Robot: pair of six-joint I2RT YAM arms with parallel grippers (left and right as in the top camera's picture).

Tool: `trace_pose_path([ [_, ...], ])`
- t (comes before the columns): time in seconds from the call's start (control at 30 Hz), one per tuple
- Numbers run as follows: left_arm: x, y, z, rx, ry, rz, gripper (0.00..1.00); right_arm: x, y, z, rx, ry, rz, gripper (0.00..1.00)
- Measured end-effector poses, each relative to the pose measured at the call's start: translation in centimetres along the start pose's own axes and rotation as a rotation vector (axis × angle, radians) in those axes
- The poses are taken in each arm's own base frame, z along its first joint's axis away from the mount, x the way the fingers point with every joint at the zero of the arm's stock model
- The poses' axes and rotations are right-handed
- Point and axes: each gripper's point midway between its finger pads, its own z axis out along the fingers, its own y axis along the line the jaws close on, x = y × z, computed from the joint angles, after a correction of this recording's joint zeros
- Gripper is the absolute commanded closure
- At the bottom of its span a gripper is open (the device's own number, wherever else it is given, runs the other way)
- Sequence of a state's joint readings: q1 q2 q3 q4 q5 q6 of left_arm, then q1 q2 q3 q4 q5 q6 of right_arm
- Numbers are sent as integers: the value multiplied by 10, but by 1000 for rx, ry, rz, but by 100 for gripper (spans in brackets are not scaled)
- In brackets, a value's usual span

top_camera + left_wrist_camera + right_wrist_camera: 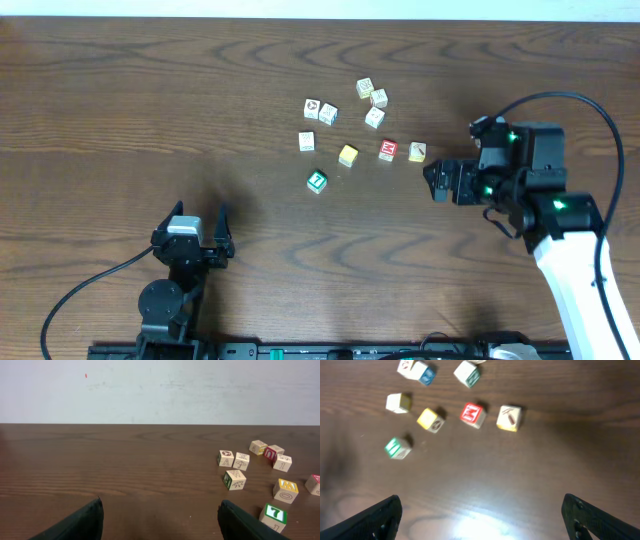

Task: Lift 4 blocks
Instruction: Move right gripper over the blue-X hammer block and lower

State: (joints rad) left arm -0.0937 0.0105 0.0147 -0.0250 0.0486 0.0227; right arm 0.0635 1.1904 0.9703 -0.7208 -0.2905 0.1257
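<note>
I have the four on the table (150, 100): green block (317, 181) showing a white 7, yellow block (348, 155) at its 2 o'clock, then red block (388, 150) and pale block (417, 152) toward 3. Cream cubes (328, 113) crowd 12. My right gripper (432, 180) hangs open and empty at the pale block's 4. My left gripper (200, 216) is open too, well apart at 8.

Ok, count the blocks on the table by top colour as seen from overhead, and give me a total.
green block: 1
yellow block: 1
red block: 1
pale yellow block: 1
cream blocks: 6
Total: 10
</note>
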Motion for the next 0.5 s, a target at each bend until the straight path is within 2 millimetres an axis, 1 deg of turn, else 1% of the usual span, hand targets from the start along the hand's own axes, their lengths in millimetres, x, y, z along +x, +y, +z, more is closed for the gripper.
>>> trace_pose_path([
  [0.13, 0, 0, 0, 0, 0, 0, 27, -8, -8, 23, 25, 3, -2, 1],
  [0.23, 0, 0, 0, 0, 0, 0, 27, -12, -8, 40, 30, 7, -15, 1],
  [0.5, 0, 0, 0, 0, 0, 0, 27, -14, -15, 85, 127, 20, -22, 1],
])
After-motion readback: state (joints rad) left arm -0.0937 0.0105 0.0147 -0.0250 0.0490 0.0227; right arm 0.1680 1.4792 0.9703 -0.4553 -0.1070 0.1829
